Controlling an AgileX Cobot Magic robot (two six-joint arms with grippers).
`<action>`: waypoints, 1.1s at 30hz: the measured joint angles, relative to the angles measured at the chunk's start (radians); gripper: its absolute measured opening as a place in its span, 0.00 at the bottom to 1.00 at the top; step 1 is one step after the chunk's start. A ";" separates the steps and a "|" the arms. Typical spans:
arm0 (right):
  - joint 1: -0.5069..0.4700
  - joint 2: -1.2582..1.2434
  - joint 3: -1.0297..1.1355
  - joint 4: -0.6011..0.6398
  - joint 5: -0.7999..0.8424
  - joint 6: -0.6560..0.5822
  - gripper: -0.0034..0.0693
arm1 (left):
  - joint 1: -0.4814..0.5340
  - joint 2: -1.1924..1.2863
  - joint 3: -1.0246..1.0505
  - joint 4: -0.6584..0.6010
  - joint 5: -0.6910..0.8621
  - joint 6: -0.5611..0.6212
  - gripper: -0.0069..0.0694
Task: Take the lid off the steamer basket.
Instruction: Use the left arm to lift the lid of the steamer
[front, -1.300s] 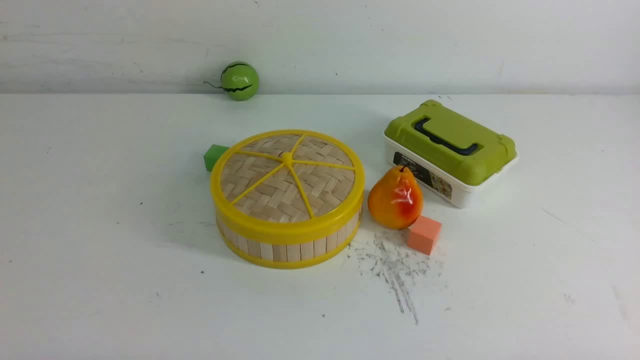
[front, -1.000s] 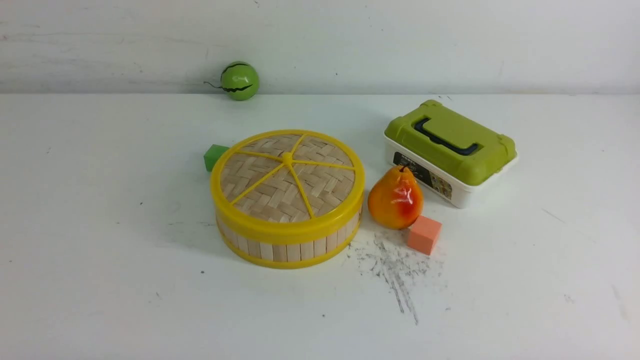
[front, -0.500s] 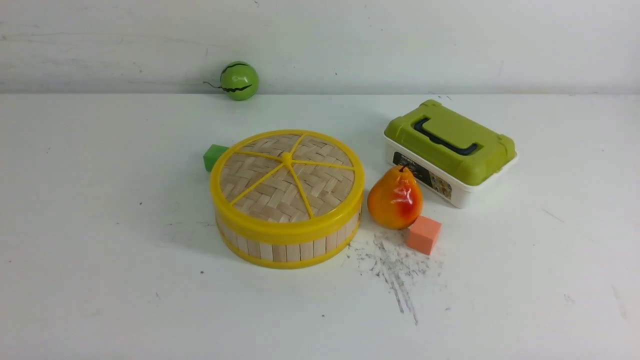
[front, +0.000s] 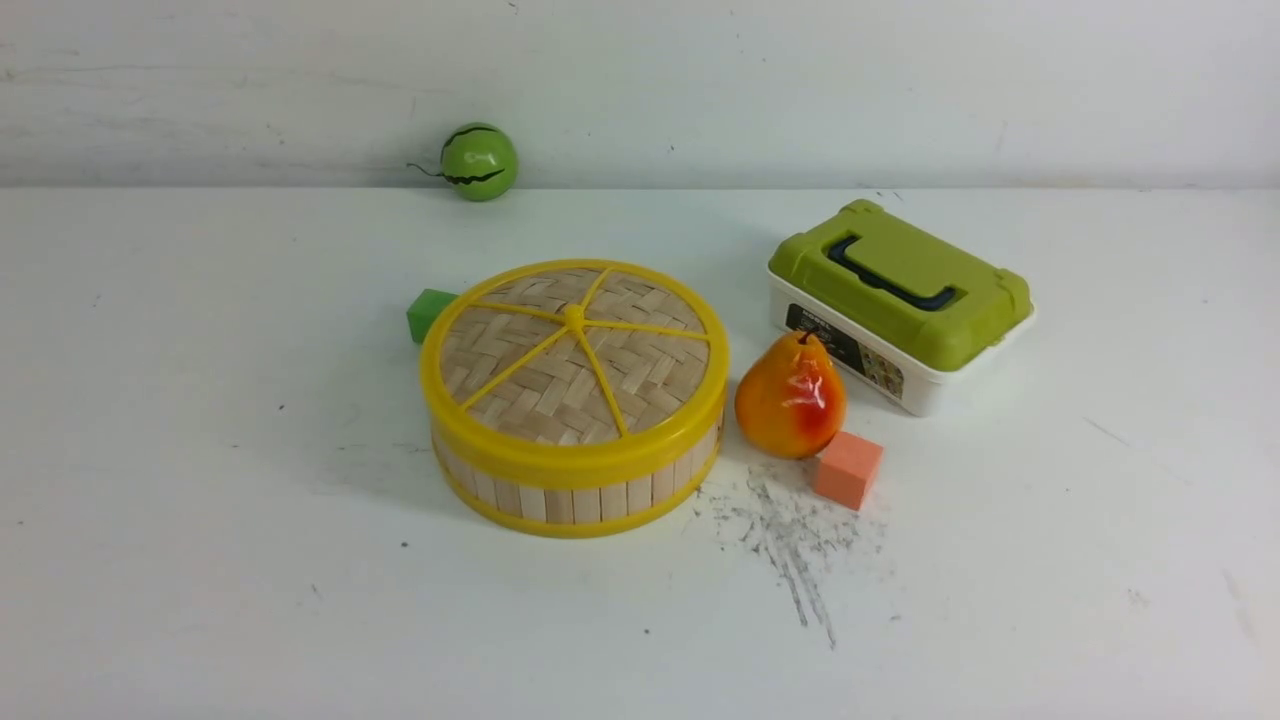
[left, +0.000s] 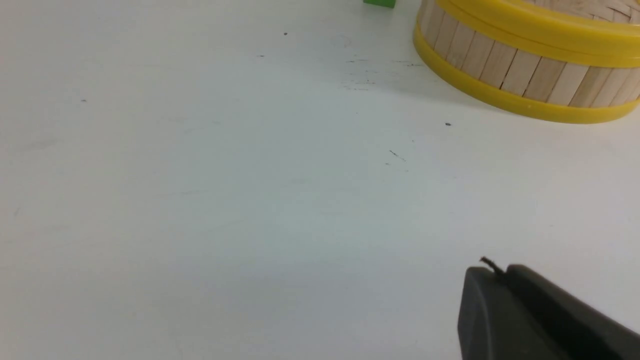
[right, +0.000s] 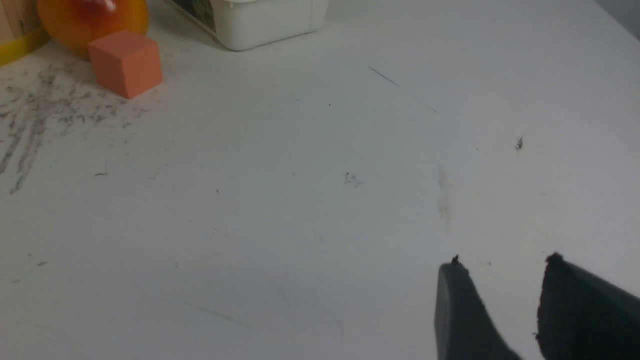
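Observation:
The steamer basket (front: 580, 498) stands mid-table, round, with pale wood slats and yellow rims. Its lid (front: 575, 355), woven bamboo with yellow rim, spokes and centre knob, sits flat on top of it. Neither arm shows in the front view. In the left wrist view my left gripper (left: 500, 272) hovers over bare table with its fingers pressed together, well short of the basket (left: 520, 75), whose lid rim (left: 540, 27) shows at the frame's edge. My right gripper (right: 502, 265) is open over bare table with nothing between its fingers.
To the basket's right stand an orange pear (front: 790, 397), an orange cube (front: 848, 470) and a white box with a green lid (front: 900, 285). A green cube (front: 428, 312) peeks out behind the basket. A green ball (front: 479, 161) rests by the back wall.

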 joint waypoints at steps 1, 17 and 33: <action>0.000 0.000 0.000 0.000 0.000 0.000 0.38 | 0.000 0.000 0.000 0.000 0.000 0.000 0.13; 0.000 0.000 0.000 0.000 0.000 0.000 0.38 | 0.000 0.000 0.000 0.000 0.000 0.000 0.15; 0.000 0.000 0.000 0.000 0.000 0.000 0.38 | 0.000 0.000 0.000 0.000 0.000 0.000 0.17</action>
